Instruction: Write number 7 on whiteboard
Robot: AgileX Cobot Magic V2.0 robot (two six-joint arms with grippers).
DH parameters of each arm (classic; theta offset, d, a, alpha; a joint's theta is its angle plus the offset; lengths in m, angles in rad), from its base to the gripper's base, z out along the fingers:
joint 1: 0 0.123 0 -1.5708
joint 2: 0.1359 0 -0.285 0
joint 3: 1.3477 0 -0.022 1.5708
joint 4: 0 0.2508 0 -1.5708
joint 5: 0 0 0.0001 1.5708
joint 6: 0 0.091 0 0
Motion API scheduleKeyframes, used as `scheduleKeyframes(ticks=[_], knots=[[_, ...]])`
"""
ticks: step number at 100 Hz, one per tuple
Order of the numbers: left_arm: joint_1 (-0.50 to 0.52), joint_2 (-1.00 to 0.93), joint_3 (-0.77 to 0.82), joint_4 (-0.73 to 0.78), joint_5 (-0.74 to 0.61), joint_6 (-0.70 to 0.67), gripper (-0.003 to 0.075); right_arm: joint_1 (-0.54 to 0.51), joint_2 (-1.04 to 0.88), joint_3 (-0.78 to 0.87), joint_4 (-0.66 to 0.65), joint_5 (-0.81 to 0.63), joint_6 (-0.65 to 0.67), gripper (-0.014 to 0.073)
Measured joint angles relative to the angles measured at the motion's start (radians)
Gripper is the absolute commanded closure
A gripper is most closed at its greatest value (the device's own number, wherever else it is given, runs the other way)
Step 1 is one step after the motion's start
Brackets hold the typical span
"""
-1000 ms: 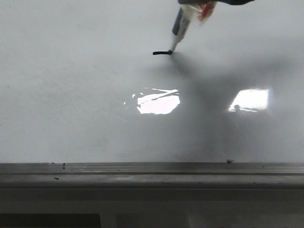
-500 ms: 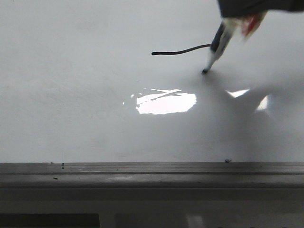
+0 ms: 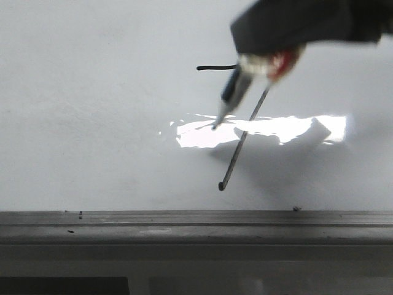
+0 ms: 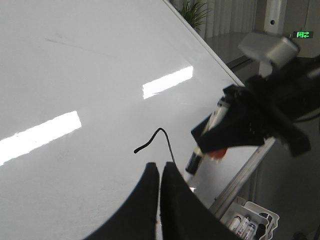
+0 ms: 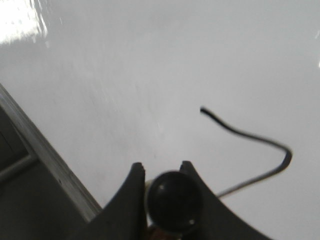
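Observation:
The whiteboard (image 3: 92,123) fills the front view. On it the number 7 (image 3: 242,141) shows a black top bar, partly hidden by my right gripper (image 3: 264,61), and a long grey diagonal ending in a dot near the ledge. That gripper is shut on a marker (image 3: 232,95), whose tip hangs over the glare patch, away from the dot. The right wrist view shows the marker's dark end cap (image 5: 172,200) between the fingers (image 5: 134,182) and the number 7 (image 5: 240,132) beyond. My left gripper (image 4: 160,172) is shut and holds nothing, away from the number 7 (image 4: 149,143).
A grey metal ledge (image 3: 184,224) runs along the whiteboard's lower edge. Bright glare (image 3: 202,134) lies on the board. In the left wrist view a white tray (image 4: 247,220) with small cylinders sits below the ledge, and a plant (image 4: 192,10) stands beyond the board.
The marker finished the top bar, turned the corner and drew the long diagonal down to a dot. The right gripper has since come closer to the front camera, its tip left of the stroke.

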Motion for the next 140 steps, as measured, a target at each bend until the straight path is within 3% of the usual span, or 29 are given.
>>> scheduleKeyframes(ticks=[8, 23, 30, 52, 79, 140], knots=[[0.0, 0.0, 0.0, 0.01, 0.001, 0.0, 0.0675, 0.02, -0.037, -0.043, 0.0, 0.002, -0.011, 0.0665], [0.0, 0.066, 0.0, 0.025, 0.02, 0.0, 0.038, 0.046, -0.055, -0.07, 0.0, 0.029, -0.051, 0.0665], [0.0, 0.131, 0.0, 0.03, 0.05, -0.009, 0.0318, 0.058, -0.044, -0.07, 0.0, 0.079, -0.07, 0.0665], [0.0, 0.352, -0.07, 0.066, 0.222, 0.006, 0.0332, 0.063, 0.01, -0.07, -0.004, 0.305, -0.156, 0.0665], [0.0, 0.475, -0.173, 0.101, 0.296, 0.079, 0.0333, 0.063, 0.027, -0.07, -0.009, 0.338, -0.225, 0.0665], [0.0, 0.572, -0.191, 0.098, 0.398, 0.11, 0.0335, 0.063, 0.136, -0.07, -0.026, 0.449, -0.227, 0.0665]])
